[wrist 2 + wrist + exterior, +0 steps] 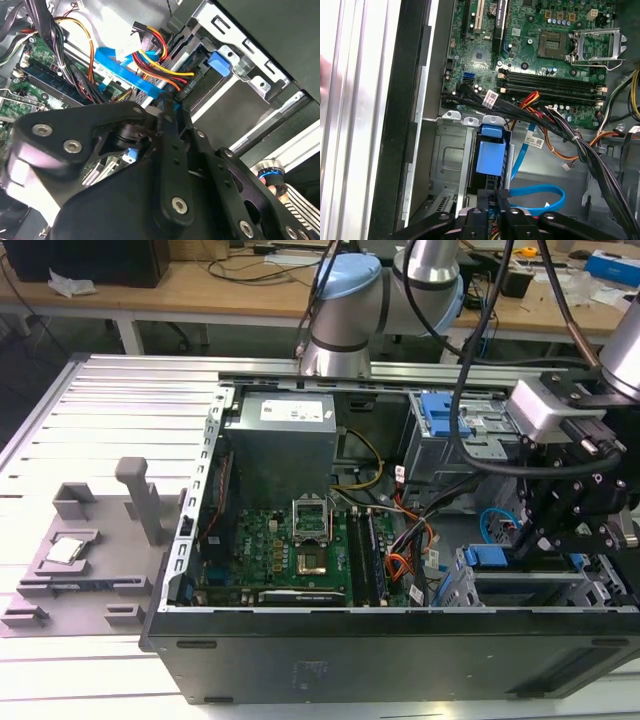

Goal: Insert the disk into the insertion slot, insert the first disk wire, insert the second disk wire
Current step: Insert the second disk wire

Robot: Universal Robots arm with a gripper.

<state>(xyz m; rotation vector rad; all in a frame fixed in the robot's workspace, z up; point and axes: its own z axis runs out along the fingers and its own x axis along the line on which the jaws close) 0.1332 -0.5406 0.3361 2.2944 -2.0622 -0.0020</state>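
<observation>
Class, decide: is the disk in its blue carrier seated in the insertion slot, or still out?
In. In the first wrist view the disk sits inside the insertion slot, its blue carrier showing between the cage walls.

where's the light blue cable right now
The light-blue cable loops on the case floor beside the blue disk carrier in the first wrist view, close to the gripper.

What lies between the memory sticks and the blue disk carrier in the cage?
In the first wrist view, a black cable bundle crosses between the memory sticks and the disk.
</observation>
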